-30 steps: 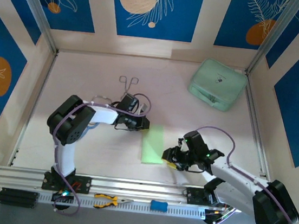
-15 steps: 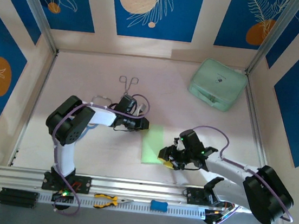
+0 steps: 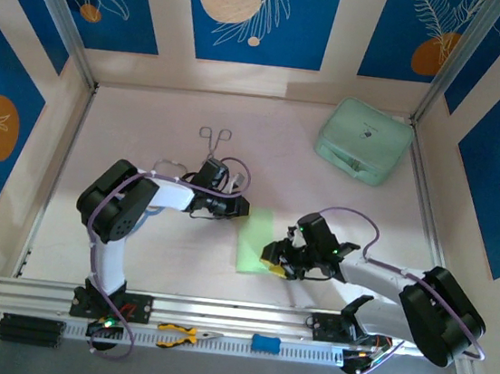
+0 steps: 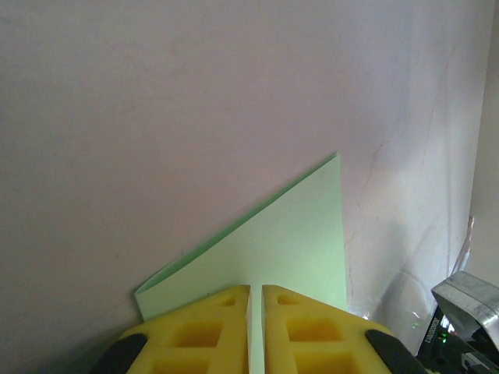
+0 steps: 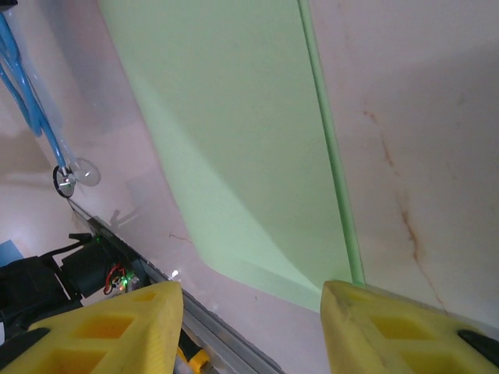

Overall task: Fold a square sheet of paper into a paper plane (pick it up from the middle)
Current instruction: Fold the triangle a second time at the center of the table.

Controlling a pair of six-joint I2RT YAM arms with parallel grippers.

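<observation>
The square sheet of paper [image 3: 253, 242] is light green and lies flat on the table, folded in half into a long rectangle with no point or ridge. My left gripper [image 3: 241, 208] is slightly open, its yellow tips [image 4: 255, 290] resting on the paper [image 4: 296, 234] at the far corner. My right gripper [image 3: 272, 256] is open at the paper's near right edge. In the right wrist view the paper [image 5: 234, 132] stretches ahead of the spread fingers [image 5: 366, 312], one tip sitting at the paper's doubled edge by the near corner.
A bulky mint-green case [image 3: 365, 142] stands at the back right. Metal tongs [image 3: 216, 138] lie behind the left arm. Yellow-handled pliers [image 3: 186, 333] and a blue block [image 3: 265, 343] rest on the front rail. Walls close in the table on three sides.
My right gripper has slid left, up to the paper's right edge, still open. The left gripper and the paper have stayed put.
</observation>
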